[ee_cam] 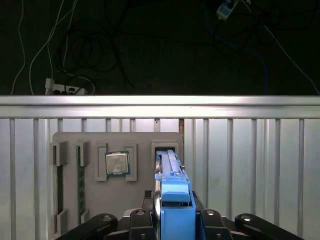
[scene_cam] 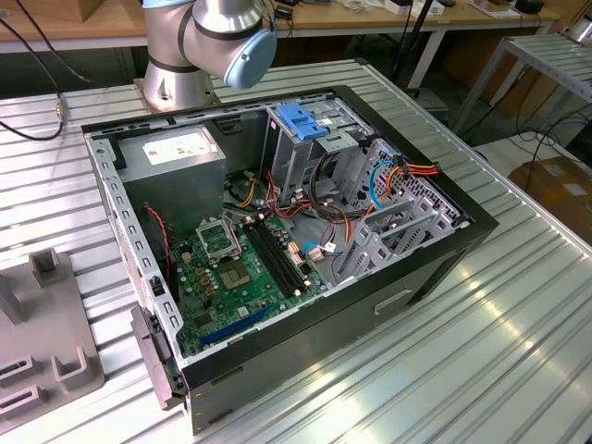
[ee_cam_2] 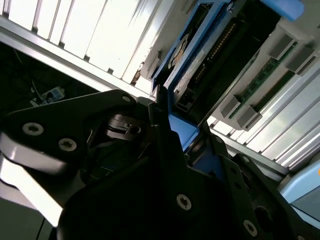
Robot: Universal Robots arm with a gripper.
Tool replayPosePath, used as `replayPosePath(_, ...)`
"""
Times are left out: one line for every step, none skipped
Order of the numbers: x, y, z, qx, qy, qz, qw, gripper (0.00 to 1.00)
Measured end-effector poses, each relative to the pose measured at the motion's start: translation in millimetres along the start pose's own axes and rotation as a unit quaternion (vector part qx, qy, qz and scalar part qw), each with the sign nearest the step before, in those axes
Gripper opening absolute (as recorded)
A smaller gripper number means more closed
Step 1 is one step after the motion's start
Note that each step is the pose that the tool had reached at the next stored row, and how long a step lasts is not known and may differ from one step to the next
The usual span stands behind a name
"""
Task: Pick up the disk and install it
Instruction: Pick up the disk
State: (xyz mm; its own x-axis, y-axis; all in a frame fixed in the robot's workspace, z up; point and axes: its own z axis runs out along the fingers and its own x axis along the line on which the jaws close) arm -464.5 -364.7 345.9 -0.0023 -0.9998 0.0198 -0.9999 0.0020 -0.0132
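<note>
The disk (ee_cam: 173, 197), edge-on with its bright blue carrier rail toward the camera, sits between the black fingers of my gripper (ee_cam: 173, 215) in the first wrist view. Its far end reaches the open slot (ee_cam: 165, 150) of a grey fixture tray below. In the second wrist view the disk (ee_cam_2: 192, 65) shows its dark underside and connector inside the blue frame, with one finger (ee_cam_2: 161, 107) pressed along the rail. The gripper (ee_cam_2: 172, 127) is shut on the disk.
The grey fixture tray (ee_cam: 137, 200) also holds a processor chip (ee_cam: 117, 163) and memory sticks (ee_cam: 80, 185), near the slatted table's edge rail (ee_cam: 160, 106). In the exterior view the open computer case (scene_cam: 435, 268) stands mid-table, its drive cage topped by a blue bracket (scene_cam: 301, 120); the arm's base (scene_cam: 199, 46) is behind it.
</note>
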Motion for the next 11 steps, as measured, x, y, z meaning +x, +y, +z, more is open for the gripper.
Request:
replayPosePath(0.1,0.0,-2.2,0.0,-0.0002,0.0,1.0,0.37)
replayPosePath(0.1,0.0,-3.7,0.0,-0.0002,0.0,1.0,0.37)
replayPosePath(0.1,-0.1,-4.6,0.0,-0.0002,0.0,1.0,0.37)
replayPosePath(0.1,-0.1,-5.6,0.0,-0.0003,0.0,1.0,0.37)
replayPosePath(0.1,-0.1,-7.0,0.0001,-0.0004,0.0,1.0,0.37)
replayPosePath(0.2,-0.1,-8.4,0.0,-0.0005,0.0,1.0,0.37)
replayPosePath(0.2,-0.1,-9.2,0.0,-0.0006,0.0,1.0,0.37)
replayPosePath(0.2,-0.1,-9.9,0.0001,-0.0007,0.0,1.0,0.37)
replayPosePath(0.2,-0.1,-10.8,0.0001,-0.0008,0.0,1.0,0.37)
replayPosePath(0.2,-0.1,-11.6,0.0,-0.0008,0.0,1.0,0.37)
replayPosePath(0.3,-0.2,-12.6,0.0,-0.001,0.0,1.0,0.37)
